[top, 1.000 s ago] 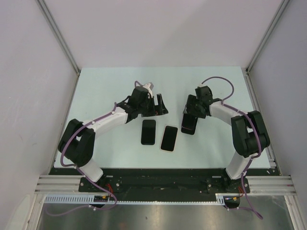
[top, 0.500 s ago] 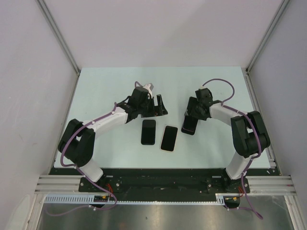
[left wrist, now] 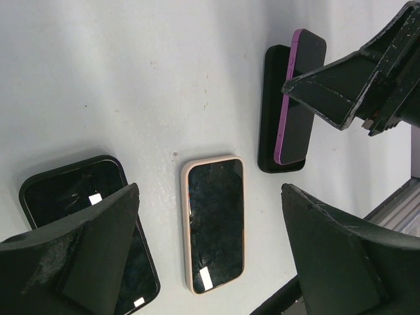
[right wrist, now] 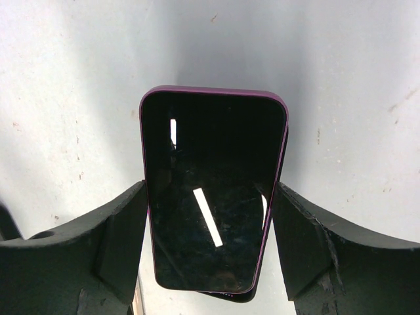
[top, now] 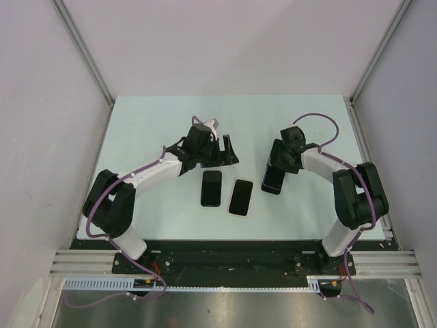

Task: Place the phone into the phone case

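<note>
The phone (right wrist: 210,190), dark-screened with a purple edge, is clamped across its width by my right gripper (right wrist: 210,223), which is shut on it. In the left wrist view the phone (left wrist: 298,98) tilts on its long edge over the black phone case (left wrist: 270,125), which lies flat on the table. A sliver of the case (right wrist: 231,297) shows under the phone's near end. From above, the right gripper (top: 275,172) holds the phone (top: 272,179) right of centre. My left gripper (top: 225,150) stands open and empty behind the middle phones.
Two other phones lie flat in mid-table: one in a black case (top: 211,187) and one in a pink case (top: 240,197). They also show in the left wrist view, black (left wrist: 72,193) and pink (left wrist: 213,223). White walls enclose the table (top: 157,123).
My right gripper has shifted slightly right and nearer with the phone, keeping it over the case. The left arm has not moved.
</note>
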Robot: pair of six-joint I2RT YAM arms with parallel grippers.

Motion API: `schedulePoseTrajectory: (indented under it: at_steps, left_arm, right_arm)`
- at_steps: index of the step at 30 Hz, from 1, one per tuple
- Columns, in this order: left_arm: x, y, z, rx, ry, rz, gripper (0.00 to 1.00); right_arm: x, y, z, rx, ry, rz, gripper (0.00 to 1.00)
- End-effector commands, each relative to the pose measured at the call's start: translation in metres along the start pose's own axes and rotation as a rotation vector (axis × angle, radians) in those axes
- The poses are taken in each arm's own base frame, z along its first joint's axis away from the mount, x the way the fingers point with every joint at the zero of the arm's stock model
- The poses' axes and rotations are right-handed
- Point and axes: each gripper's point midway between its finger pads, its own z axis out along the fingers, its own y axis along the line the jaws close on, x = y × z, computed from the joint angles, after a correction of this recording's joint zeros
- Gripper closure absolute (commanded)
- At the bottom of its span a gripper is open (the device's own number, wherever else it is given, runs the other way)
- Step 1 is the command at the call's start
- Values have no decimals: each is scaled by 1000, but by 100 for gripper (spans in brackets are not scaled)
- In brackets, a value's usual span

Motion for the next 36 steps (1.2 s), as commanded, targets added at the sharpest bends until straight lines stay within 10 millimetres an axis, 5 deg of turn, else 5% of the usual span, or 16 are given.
schedulePoseTrajectory:
  at_steps: [1, 23, 24, 36]
  left_arm:
    - [-8, -11, -3, 32, -22, 5, 7]
    - [-9, -28, 2, 101, 1, 47, 7]
    - [-8, -28, 2, 100, 4, 47, 7]
    - [-7, -61, 30, 170, 43, 92, 14]
  right_arm:
    - [-14, 2, -10, 7, -50, 47, 32]
    - [-5, 2, -9, 9, -20, 28, 19]
    - [-5, 2, -10, 6, -20, 28, 1]
    - [-18, -3, -27, -122, -2, 9, 0]
